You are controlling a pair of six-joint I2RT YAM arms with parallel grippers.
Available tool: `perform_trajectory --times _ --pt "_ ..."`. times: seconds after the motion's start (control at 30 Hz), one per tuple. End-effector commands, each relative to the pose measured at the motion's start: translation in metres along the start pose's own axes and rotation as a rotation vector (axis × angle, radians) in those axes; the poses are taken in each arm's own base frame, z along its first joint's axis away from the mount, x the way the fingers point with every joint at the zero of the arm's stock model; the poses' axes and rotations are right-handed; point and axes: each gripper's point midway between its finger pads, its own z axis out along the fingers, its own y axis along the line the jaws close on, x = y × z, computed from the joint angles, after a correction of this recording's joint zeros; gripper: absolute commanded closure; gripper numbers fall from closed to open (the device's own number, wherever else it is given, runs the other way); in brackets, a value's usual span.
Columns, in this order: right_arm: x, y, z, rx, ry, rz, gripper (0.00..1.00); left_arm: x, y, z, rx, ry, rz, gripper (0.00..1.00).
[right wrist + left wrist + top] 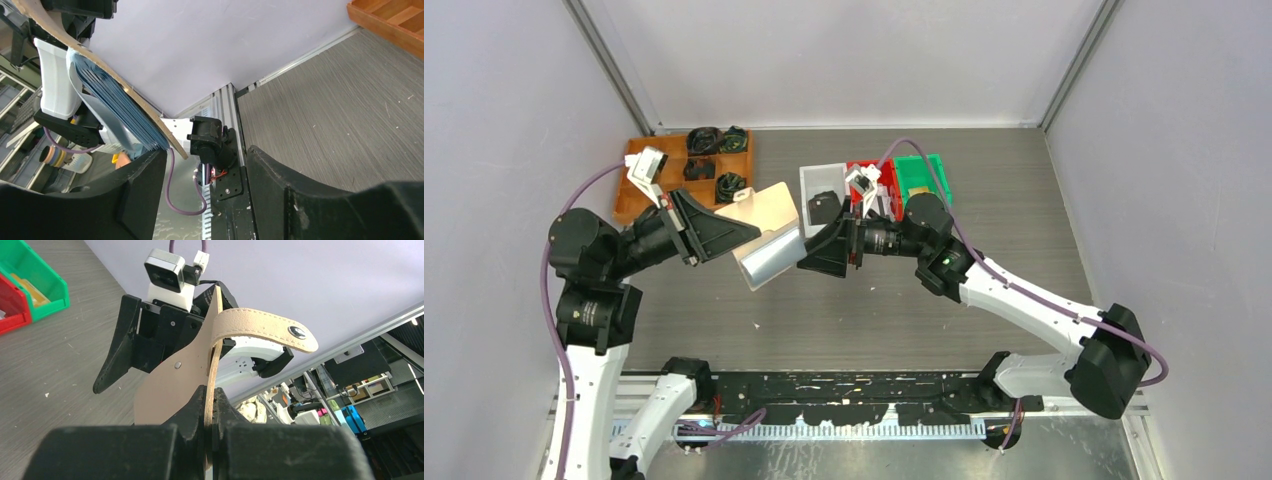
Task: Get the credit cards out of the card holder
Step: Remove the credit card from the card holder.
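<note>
Holding the card holder (767, 212) up in the air between the two arms, the left gripper (724, 236) is pinched fully shut on the tan edge. The left wrist view shows the leaf squeezed flat between the dark fingers. The holder hangs open over the table (1024, 210), well clear of the surface, one leaf tilted up and the other slanting down.

Across from it comes the right gripper (205, 172), jaws standing apart with nothing in them. Its own camera shows the holder's lower corner just off the tip of one finger, near but not visibly gripped.

So where does the task stand? Early, by the look of it. No credit cards show anywhere outside the holder, and whether any sit in the pockets cannot be told from these views. All of the pulling appears to be left.

Now the materials. The outside is a matte beige-tan, suede-like and stiff enough to hold a flat plane. The strap (260, 326) curls over the top, stitched along both edges and ending in a small metal snap (296, 331). Inside sit the pale blue pockets (117, 112) — thin layers stacked like louvres, smooth and slightly glossy.
</note>
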Motion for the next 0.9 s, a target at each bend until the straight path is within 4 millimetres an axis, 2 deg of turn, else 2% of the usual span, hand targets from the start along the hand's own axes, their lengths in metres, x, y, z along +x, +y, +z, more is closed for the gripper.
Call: perform_trajectory --times 0.0,0.13,0.23,0.53,0.67,0.8,0.87 --pt "-0.042 0.025 0.004 -0.068 -0.126 -0.088 0.37 -0.009 -0.027 -0.003 0.060 -0.031 0.078 1.00" --pt "-0.059 0.038 0.004 -0.103 -0.179 -0.095 0.39 -0.010 -0.026 -0.003 0.059 -0.031 0.080 1.00" --pt "-0.064 0.049 0.004 -0.138 -0.189 -0.089 0.40 -0.009 -0.025 -0.003 0.056 -0.030 0.084 1.00" --pt "-0.078 0.074 0.008 -0.222 -0.205 -0.089 0.32 -0.009 -0.021 -0.002 0.045 -0.030 0.085 1.00" --pt "-0.082 0.078 0.014 -0.232 -0.200 -0.092 0.34 -0.010 -0.024 -0.002 0.051 -0.026 0.091 1.00" --pt "-0.091 0.094 0.017 -0.280 -0.211 -0.088 0.36 -0.008 -0.022 -0.002 0.051 -0.015 0.086 1.00" --pt "-0.094 0.101 0.019 -0.300 -0.212 -0.078 0.42 -0.006 -0.020 -0.002 0.050 -0.011 0.084 1.00"
